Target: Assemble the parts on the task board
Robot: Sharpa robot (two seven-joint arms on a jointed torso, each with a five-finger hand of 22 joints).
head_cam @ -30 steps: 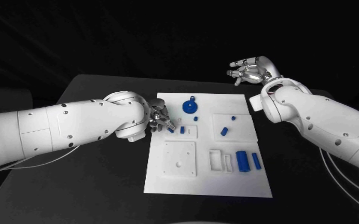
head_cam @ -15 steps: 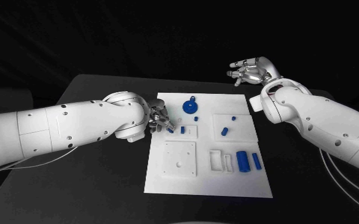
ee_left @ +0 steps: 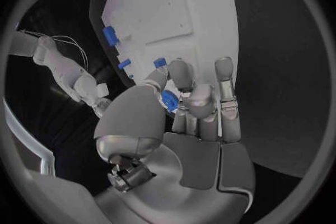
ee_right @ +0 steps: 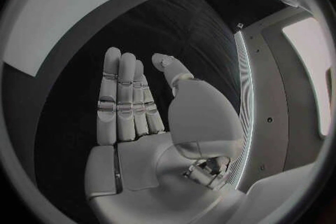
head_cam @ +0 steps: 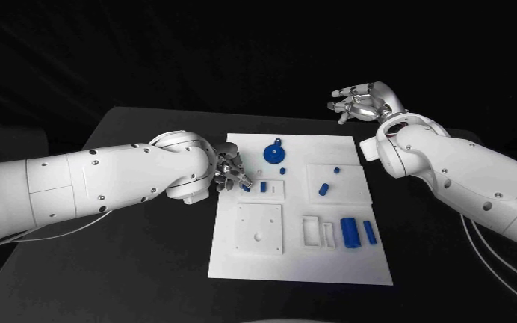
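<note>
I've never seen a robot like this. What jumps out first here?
The white task board mid-table, dotted with small blue parts, draws the eye. At its left edge the left hand pinches a small blue part. The right hand hangs open and empty past the board's far right corner.

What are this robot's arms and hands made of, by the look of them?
Both arms are smooth, rounded white shells dotted with small dark screws, with thin pale cables trailing beneath them near the picture's edges. The left hand and right hand are silver-grey metal, with segmented fingers, flat plated palms and a bulky rounded thumb base.
</note>
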